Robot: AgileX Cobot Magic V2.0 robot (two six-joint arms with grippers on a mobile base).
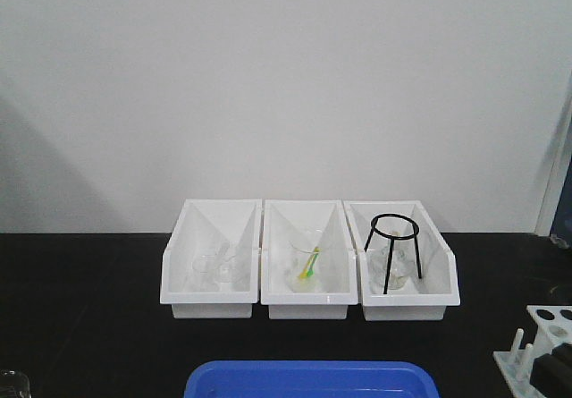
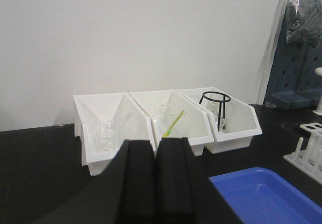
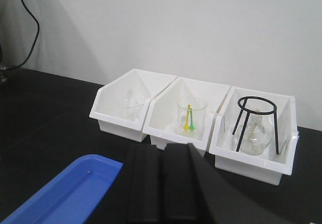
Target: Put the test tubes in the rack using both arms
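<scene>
Clear test tubes point(image 1: 214, 257) lean in a squat beaker inside the left white bin point(image 1: 179, 277); they also show in the left wrist view point(image 2: 123, 121) and faintly in the right wrist view point(image 3: 130, 95). The white rack point(image 1: 541, 340) stands at the table's right front edge, partly cut off; it also shows in the left wrist view point(image 2: 307, 153). My left gripper point(image 2: 156, 143) is shut and empty, low over the table in front of the bins. My right gripper point(image 3: 163, 148) is shut and empty, beside the blue tray. Only my right arm shows in the front view.
The middle bin point(image 1: 304, 295) holds a beaker with a yellow and a green stick point(image 1: 310, 264). The right bin point(image 1: 447, 286) holds a black tripod point(image 1: 394, 246) over a glass flask. A blue tray point(image 1: 308, 380) lies at the front centre. A glass rim point(image 1: 11, 382) shows at the front left.
</scene>
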